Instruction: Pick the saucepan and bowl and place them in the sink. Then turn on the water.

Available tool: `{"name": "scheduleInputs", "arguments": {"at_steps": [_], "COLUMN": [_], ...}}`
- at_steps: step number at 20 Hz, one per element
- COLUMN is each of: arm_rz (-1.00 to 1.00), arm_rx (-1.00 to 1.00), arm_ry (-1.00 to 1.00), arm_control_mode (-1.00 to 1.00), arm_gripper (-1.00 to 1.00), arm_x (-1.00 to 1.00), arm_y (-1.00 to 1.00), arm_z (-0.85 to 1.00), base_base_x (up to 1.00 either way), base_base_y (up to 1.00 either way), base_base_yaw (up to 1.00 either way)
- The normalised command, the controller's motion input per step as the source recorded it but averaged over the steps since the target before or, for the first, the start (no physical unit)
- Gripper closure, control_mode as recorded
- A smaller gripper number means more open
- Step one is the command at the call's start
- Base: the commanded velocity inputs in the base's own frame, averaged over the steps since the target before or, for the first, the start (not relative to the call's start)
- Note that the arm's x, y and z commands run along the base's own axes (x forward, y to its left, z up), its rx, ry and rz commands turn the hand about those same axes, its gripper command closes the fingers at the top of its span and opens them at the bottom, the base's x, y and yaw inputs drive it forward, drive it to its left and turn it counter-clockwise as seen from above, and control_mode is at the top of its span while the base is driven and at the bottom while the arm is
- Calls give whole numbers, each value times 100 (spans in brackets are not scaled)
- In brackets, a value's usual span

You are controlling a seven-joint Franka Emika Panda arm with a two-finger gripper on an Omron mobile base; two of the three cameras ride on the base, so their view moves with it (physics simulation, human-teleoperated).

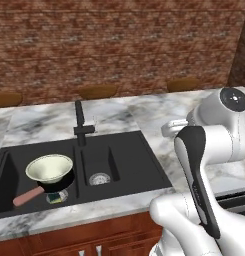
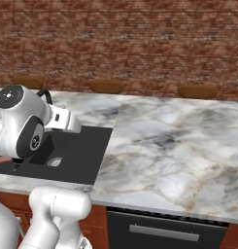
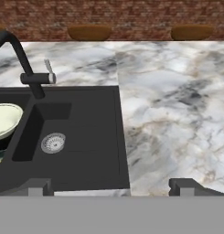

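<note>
Looking from the largest thing down, you have the marble tabletop (image 1: 144, 112) running back to the brick wall, with the sink (image 1: 131, 165) sunk into it near the front edge. Both items appear to be already in the sink's left basin: the bowl (image 1: 49, 167) sits inside the pan (image 1: 56, 184), stacked, probably because the second was dropped onto the first, and the pan's pink handle points toward the sink's front left corner. That leaves the water as the likely remaining step, and no stream runs from the faucet (image 1: 80, 122) at the sink's back edge.

Your gripper (image 3: 111, 186) hangs empty over the tabletop's front edge, by the sink's right side, its fingers spread wide apart, which suits a push on the faucet lever.

Note what you cannot read well: the pan is mostly covered by the bowl, a small green and yellow thing under the pan's front rim is too small to identify, and in the right base view the arm blocks the left basin.
</note>
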Motion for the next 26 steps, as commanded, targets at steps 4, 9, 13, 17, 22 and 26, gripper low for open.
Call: {"name": "scheduleInputs", "arguments": {"at_steps": [4, 9, 13, 17, 22, 26], "arm_rz": [0, 0, 0, 0, 0, 0], "arm_rx": [0, 0, 0, 0, 0, 0], "arm_ry": [0, 0, 0, -1, -3, -5], "arm_control_mode": [100, 100, -100, -100, -100, -100], "arm_gripper": [-100, -100, -100, -100, -100, -100], "arm_x": [0, 0, 1, 36, 55, 48], "arm_y": [0, 0, 0, 0, 6, 4], "arm_z": [0, 0, 0, 0, 0, 0], "base_base_x": [40, 41, 9, 0, 0, 0], "base_base_y": [-11, -8, -1, 0, 0, 0], "base_base_yaw": [2, 1, 1, 0, 0, 0]}}
